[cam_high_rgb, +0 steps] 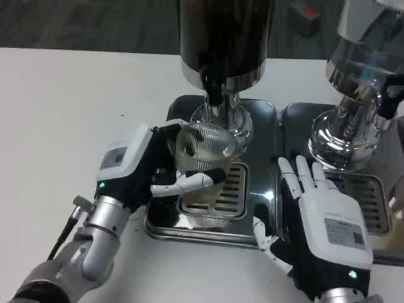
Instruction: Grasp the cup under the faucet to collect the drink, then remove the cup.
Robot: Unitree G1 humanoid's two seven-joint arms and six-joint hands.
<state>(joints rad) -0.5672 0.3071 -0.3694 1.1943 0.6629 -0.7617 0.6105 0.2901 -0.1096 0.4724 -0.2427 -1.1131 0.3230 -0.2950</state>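
Cup: the clear ribbed cup [203,151] is upright, lifted above the slotted grate [218,192], directly under the black faucet [214,93].
Cup contents: cannot tell whether any drink is inside.
Left hand: the left hand [148,167] grips the cup from its left side; its thumb lies across the cup's front wall.
Faucet: it hangs from the dark dispenser [224,38], just above the cup's rim, not clearly touching.
Drip tray: the steel drip tray [189,230] lies below the cup, with the grate set in it.
Right hand: the right hand [322,218] lies flat, fingers spread and grasping nothing, to the right of the cup over the tray's right edge.
2nd dispenser: a chrome dispenser [353,95] stands well right of the cup, on its own tray [369,208].
Table: the white table [63,113] stretches left of the cup.
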